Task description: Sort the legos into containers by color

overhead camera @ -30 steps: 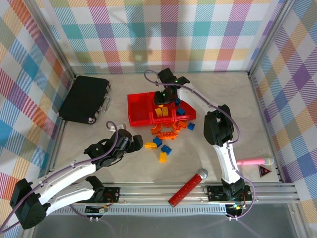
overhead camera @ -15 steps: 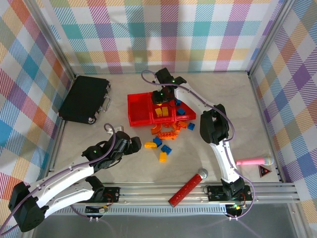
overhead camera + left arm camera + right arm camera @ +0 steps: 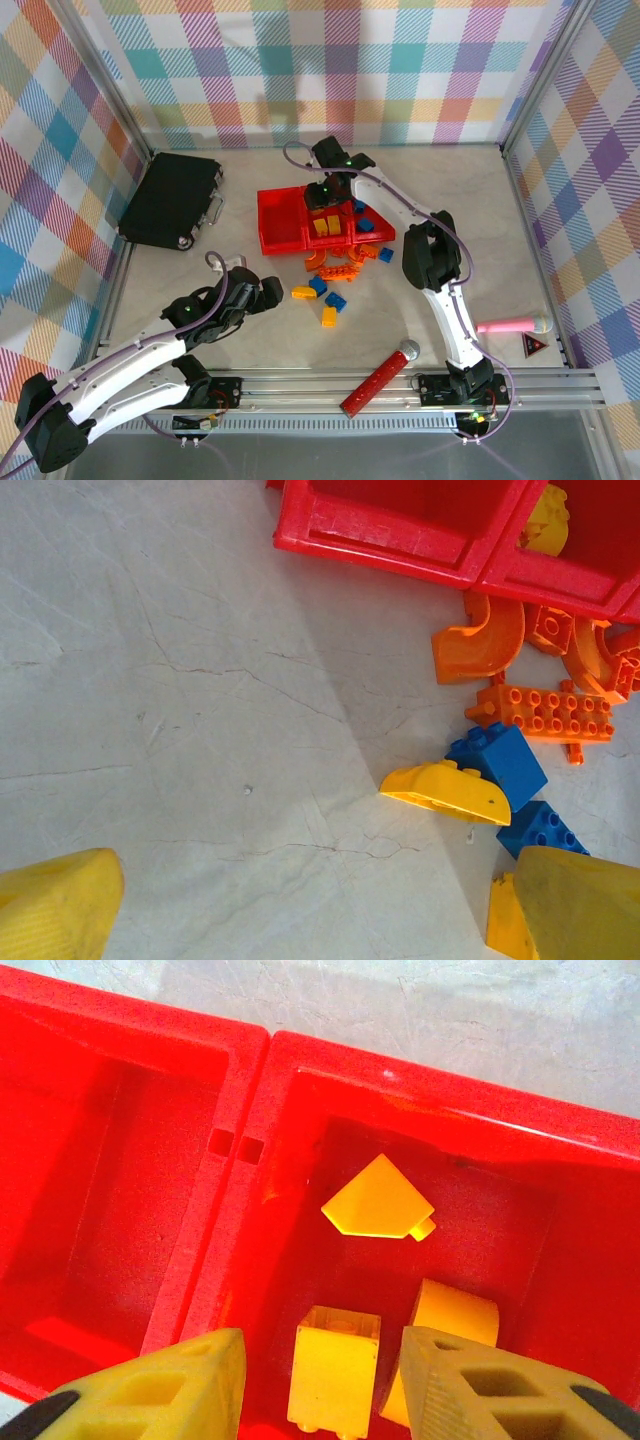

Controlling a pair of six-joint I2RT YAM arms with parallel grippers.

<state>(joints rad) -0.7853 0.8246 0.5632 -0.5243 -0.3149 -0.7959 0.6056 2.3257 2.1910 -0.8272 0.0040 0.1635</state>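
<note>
The three joined red containers (image 3: 283,240) sit mid-table. My right gripper (image 3: 322,195) hovers over the middle container (image 3: 450,1120), open. A square yellow lego (image 3: 335,1370) lies between its fingertips (image 3: 325,1385), free of both fingers, beside two more yellow legos (image 3: 378,1200). The left container (image 3: 120,1020) holds nothing; blue legos (image 3: 366,224) lie in the right one. My left gripper (image 3: 268,293) stands open low over the table (image 3: 310,910). Just right of it lie a yellow wedge lego (image 3: 445,792), blue legos (image 3: 500,760) and orange legos (image 3: 545,712).
A flat black case (image 3: 172,200) lies at the far left. A red cylinder with a silver ball end (image 3: 378,379) rests near the front rail. A pink rod (image 3: 512,325) and a red triangle (image 3: 534,347) lie at the right. Checked walls enclose the table.
My right gripper's jaws have parted and let go of the pointed yellow lego in the middle container. The left arm has shifted slightly toward the near edge, still open.
</note>
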